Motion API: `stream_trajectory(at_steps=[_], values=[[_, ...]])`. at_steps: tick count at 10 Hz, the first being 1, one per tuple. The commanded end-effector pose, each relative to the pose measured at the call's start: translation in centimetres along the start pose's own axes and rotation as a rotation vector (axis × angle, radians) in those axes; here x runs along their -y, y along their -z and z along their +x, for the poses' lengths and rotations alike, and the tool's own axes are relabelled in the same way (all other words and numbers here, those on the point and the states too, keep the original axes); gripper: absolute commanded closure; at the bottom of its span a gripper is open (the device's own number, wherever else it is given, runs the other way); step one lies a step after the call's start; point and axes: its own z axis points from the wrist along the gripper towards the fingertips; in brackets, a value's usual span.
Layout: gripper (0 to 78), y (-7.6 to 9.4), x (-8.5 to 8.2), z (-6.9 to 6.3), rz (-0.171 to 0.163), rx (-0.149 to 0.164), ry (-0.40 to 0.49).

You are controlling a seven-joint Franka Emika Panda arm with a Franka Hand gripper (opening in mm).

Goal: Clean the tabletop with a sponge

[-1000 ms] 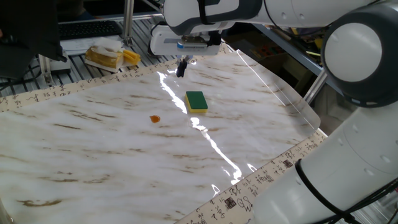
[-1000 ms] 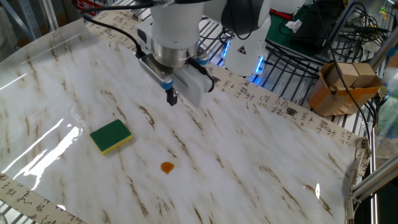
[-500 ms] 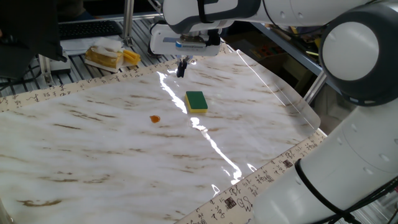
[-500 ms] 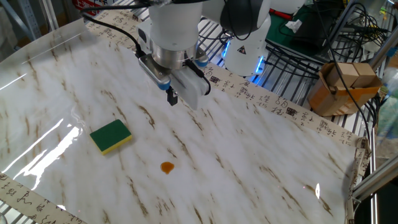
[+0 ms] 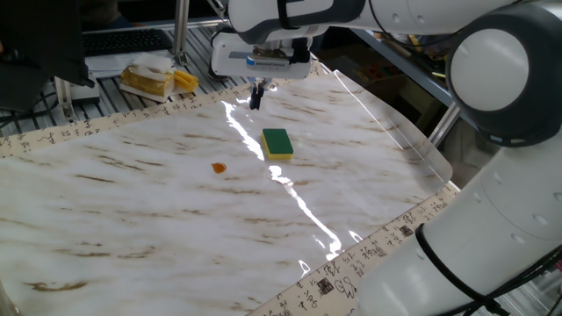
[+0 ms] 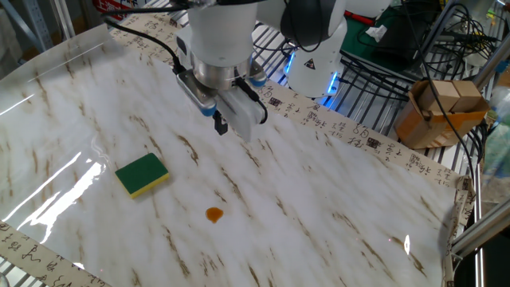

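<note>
Gripper hangs in the upper middle of one fixed view, its dark fingers drawn together with nothing between them, so it reads as clenched and empty, poised above the far part of the tabletop. In the other fixed view the gripper sits upper centre, clear of the sheet, with the arm's white wrist directly above it. Sponge lies flat just below and slightly right of the fingers in one fixed view, green side up, yellow foam showing at its lower edge, apart from the tool; in the other fixed view the sponge rests at left centre, well down-left of the gripper. A small orange spot marks the marble left of the sponge, and shows as the same spot near the lower middle of the other view. The step in hand looks like the approach before pickup: nothing is grasped yet. The next move calls for parting the fingers, shifting over the sponge, lining them across its narrow sides and descending to grip it before any wiping toward the spot.
</note>
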Motion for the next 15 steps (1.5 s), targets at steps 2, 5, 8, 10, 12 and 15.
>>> stream_trajectory(at_steps=[2, 5, 8, 10, 12, 15], values=[[77.6, -1.8, 1.2, -2.4, 0.010, -0.001, 0.053], [77.6, -4.8, 2.9, -6.3, 0.021, 0.012, 0.101], [77.6, -8.1, 3.6, -8.4, 0.006, 0.049, 0.141], [77.6, -11.4, 4.7, -10.3, 0.001, 0.072, 0.191], [77.6, -12.6, 5.5, -11.2, -0.001, 0.070, 0.226], [77.6, -14.2, 6.6, -12.5, -0.001, 0.076, 0.268]])
